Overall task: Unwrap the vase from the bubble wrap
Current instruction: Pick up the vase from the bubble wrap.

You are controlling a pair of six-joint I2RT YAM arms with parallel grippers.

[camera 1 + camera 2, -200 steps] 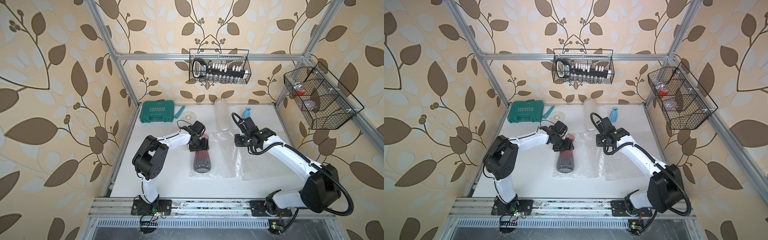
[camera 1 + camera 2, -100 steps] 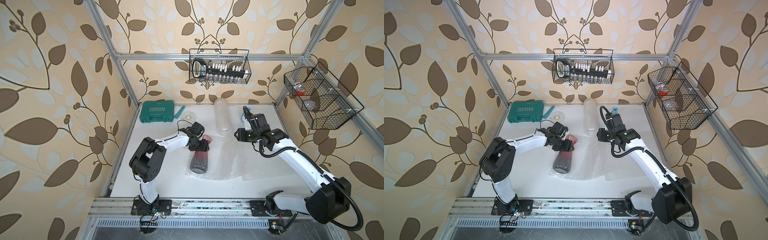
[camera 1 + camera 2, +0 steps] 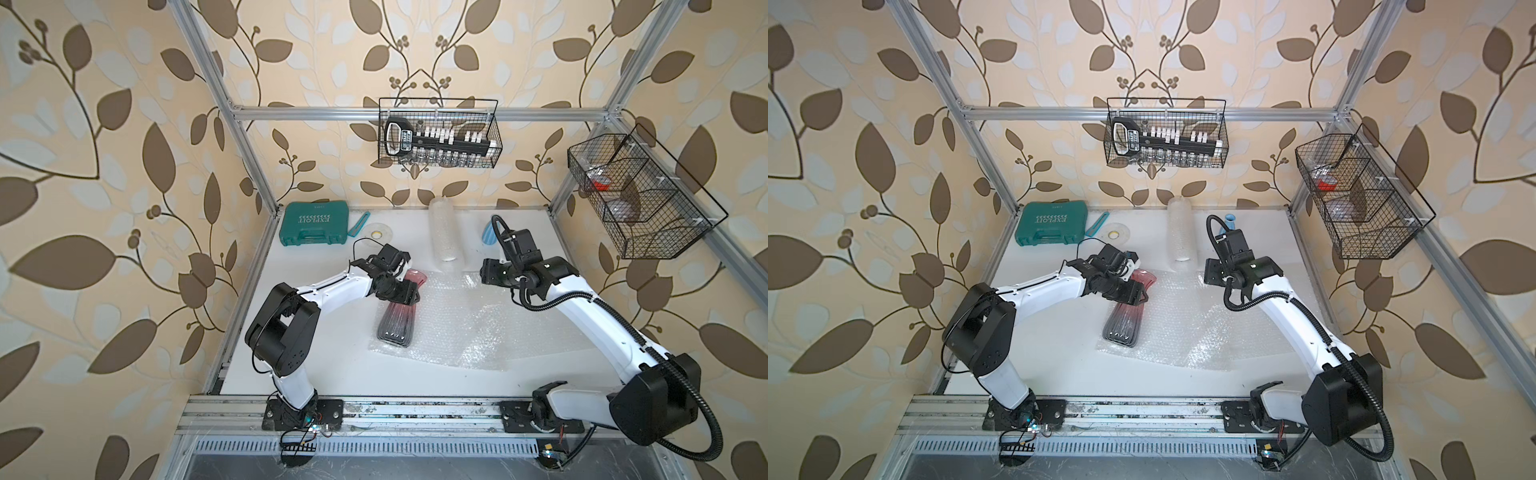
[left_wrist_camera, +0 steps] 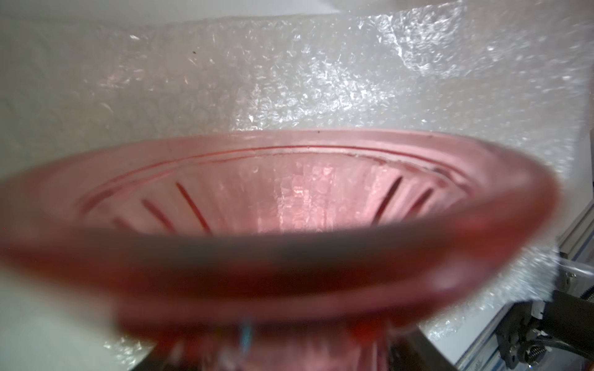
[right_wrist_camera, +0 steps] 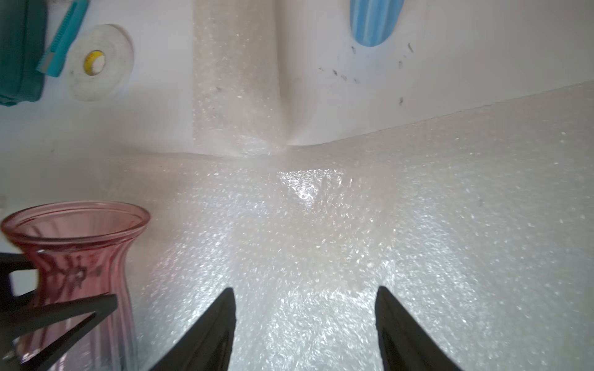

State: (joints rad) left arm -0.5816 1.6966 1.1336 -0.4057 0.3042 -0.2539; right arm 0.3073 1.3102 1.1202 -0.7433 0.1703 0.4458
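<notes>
While the left gripper point(image 3: 409, 291) keeps its clamp on the neck of the pink glass vase point(image 3: 397, 322), the right gripper point(image 5: 305, 288) has let go. Its jaws now stand wide apart with nothing between them, and it has drawn back to about 2 o'clock of the vase, hovering over the far edge of the bubble wrap sheet point(image 3: 453, 328). A second ago it sat closer in, with its jaws narrower. The sheet now lies spread flat and slightly skewed on the table point(image 3: 332, 365). The vase lies bare on the sheet's 9 o'clock side, mouth toward 12, base swung toward 7, with no layer over the glass. I judge the unwrapping done or nearly so. What remains is lifting the vase clear, which the left grip is placed for. The rolled tube of bubble wrap point(image 3: 444, 232) lies at 12 o'clock, apart from both grippers.
</notes>
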